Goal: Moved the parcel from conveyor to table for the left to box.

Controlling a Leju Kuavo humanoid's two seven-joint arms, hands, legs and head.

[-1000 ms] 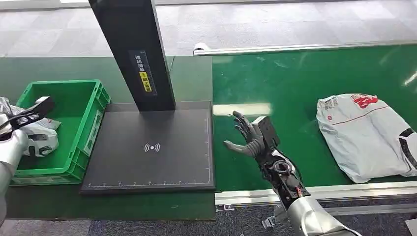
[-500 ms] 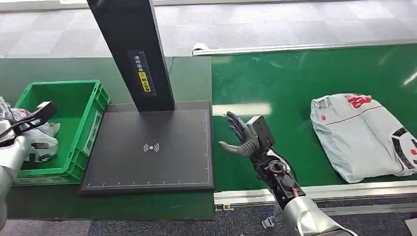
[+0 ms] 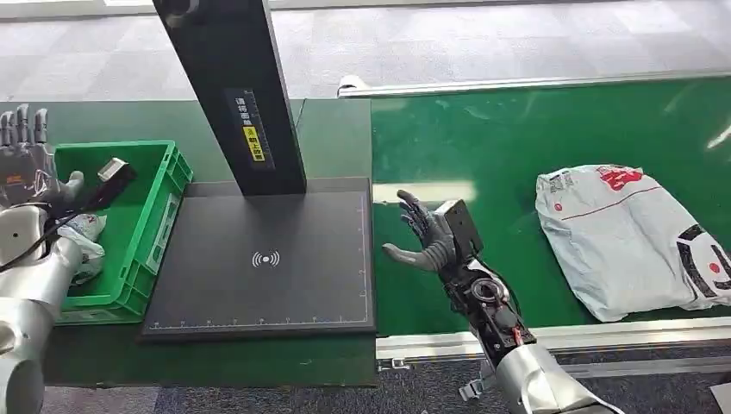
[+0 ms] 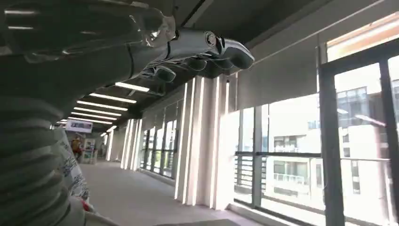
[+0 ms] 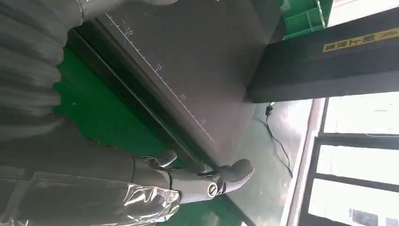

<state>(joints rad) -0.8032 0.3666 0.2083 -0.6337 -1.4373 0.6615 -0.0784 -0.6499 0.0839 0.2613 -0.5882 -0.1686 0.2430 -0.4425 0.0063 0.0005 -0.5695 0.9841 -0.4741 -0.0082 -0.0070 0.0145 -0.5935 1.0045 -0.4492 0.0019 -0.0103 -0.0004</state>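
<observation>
From the head view, the left hand [image 3: 24, 151] had lifted clear of the green crate [image 3: 159, 185], fingers spread and empty, one bagged parcel left inside. The crumpled grey parcel [image 3: 625, 237] had ridden leftward on the conveyor [image 3: 517, 138], near the right hand [image 3: 427, 237], open and waiting. The right wrist view showed its fingers [image 5: 226, 176] apart beside the counter [image 5: 188, 70].

Left hand [image 3: 26, 155] lifted out of green crate [image 3: 155, 216], fingers now spread, pointing up; small parcel [image 3: 84, 241] left lying in crate. Grey parcel [image 3: 634, 237] carried further left along conveyor [image 3: 517, 138], closer to right hand [image 3: 427, 237].
</observation>
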